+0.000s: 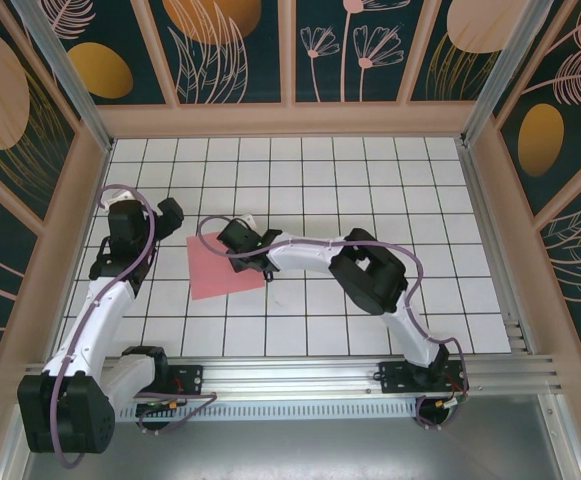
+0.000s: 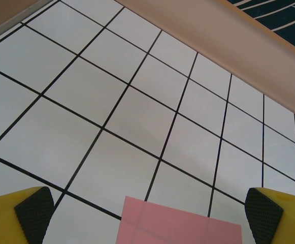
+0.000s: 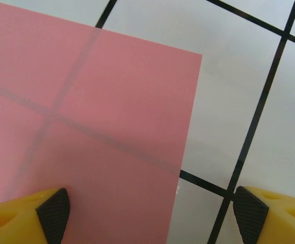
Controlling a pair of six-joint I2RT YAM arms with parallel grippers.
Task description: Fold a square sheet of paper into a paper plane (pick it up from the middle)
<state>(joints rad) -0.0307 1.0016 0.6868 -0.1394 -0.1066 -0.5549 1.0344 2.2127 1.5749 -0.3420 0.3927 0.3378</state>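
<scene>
You have one square sheet of paper (image 1: 220,268) in play, salmon-pink and unfolded, lying flat on the white gridded tabletop (image 1: 370,180) left of centre; it is thin enough that the black grid lines show through it in the right wrist view. Two black-and-white arms are at work. Your right arm reaches across to the left, and the right claw (image 1: 234,237) sits over the sheet's far edge. Its two yellow fingers stand wide apart and hold nothing: the left-hand black pad (image 3: 53,213) is over the pink paper and the other pad (image 3: 249,216) is over bare tile, with the sheet's side edge running between them. You cannot tell from these views whether either pad touches the paper. Your left claw (image 1: 169,214) is just beside the sheet's far left corner, over bare tile. Its fingers are also spread as wide as they go and empty, one pad (image 2: 34,211) at each lower corner of the left wrist view, with the sheet's far edge showing low between them
</scene>
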